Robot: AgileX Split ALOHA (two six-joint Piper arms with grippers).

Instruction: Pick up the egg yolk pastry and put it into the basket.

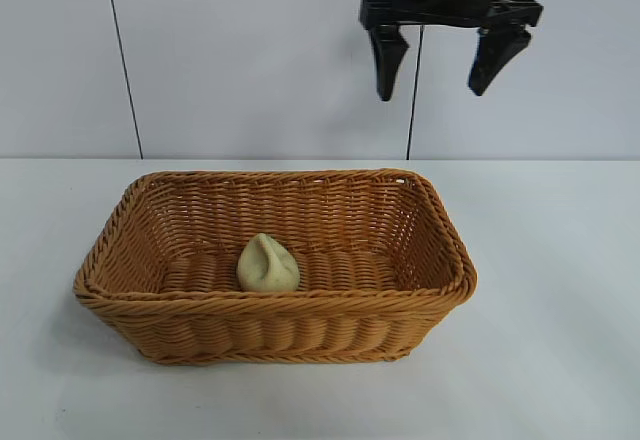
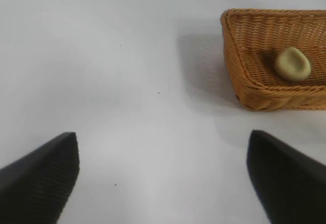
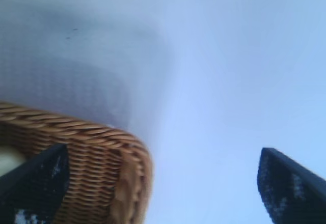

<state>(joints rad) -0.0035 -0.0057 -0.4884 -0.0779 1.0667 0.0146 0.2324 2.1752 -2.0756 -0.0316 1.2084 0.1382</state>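
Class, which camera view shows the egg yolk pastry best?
The exterior view: the egg yolk pastry sits whole and close inside the basket, its creased top visible. The left wrist view shows it about as large, but off to the side, in the basket. The right wrist view shows only a pale sliver at its edge, possibly the pastry.

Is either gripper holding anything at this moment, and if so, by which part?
Nothing is held. The right gripper hangs open above the basket; the left gripper is open over bare table. The egg yolk pastry lies in the basket.
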